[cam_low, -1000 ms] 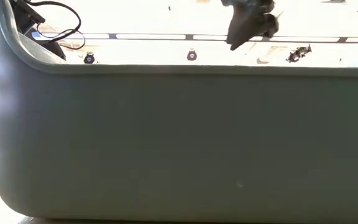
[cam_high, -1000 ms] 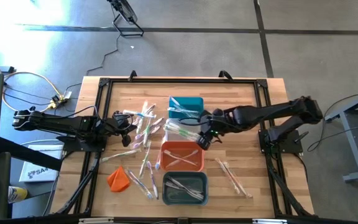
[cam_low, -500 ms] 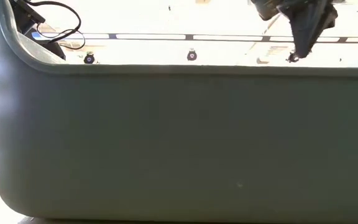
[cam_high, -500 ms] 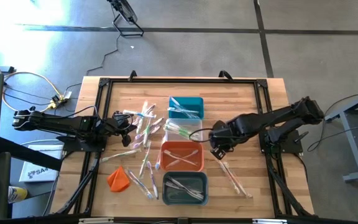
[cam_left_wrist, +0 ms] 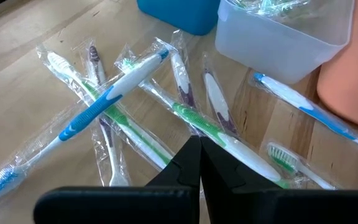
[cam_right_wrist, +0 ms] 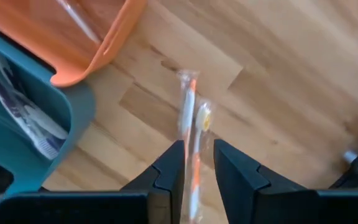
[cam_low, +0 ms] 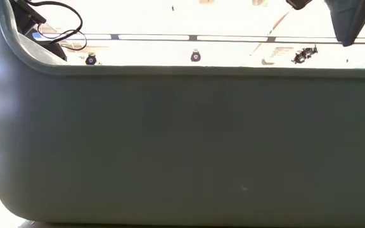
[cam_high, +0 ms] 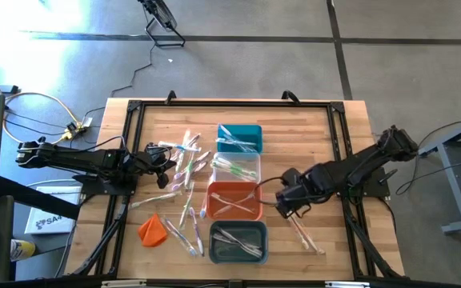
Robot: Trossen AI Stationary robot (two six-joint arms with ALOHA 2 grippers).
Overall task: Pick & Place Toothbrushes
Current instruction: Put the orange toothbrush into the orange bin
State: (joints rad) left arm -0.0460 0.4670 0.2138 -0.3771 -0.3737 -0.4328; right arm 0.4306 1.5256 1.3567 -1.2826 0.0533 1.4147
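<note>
Four rectangular plastic bins stand in a column at the middle of the wooden slatted table [cam_high: 318,128]: a blue bin [cam_high: 239,138], a clear bin [cam_high: 237,167], an orange bin [cam_high: 234,200] and a grey-teal bin [cam_high: 238,242]. Each holds a few wrapped toothbrushes. A loose scatter of wrapped white, blue, green and pink toothbrushes [cam_high: 184,164] lies beside the bins on the left arm's side; their number cannot be counted. Two orange-and-white wrapped toothbrushes [cam_high: 298,226] lie side by side on the right arm's side, past the orange bin's edge. One crumpled orange cloth lump [cam_high: 152,230] lies near the table's front edge.

The right gripper [cam_high: 288,206] hangs over the near ends of that pair, just beside the orange bin; its fingers [cam_right_wrist: 238,171] stand slightly parted with one of the two brushes [cam_right_wrist: 188,130] showing in the gap, not visibly clamped. One second ago this gripper was over the clear bin; half a second ago it was beside the orange bin's upper corner; it has since travelled toward the pair.

The left gripper [cam_high: 169,166], unmoved, rests clenched and empty at the scatter's edge, with crossed brushes [cam_left_wrist: 114,93] directly ahead of its fingertips.

Bare wood lies around the pair, reaching to the table's right frame rail [cam_high: 344,160].
</note>
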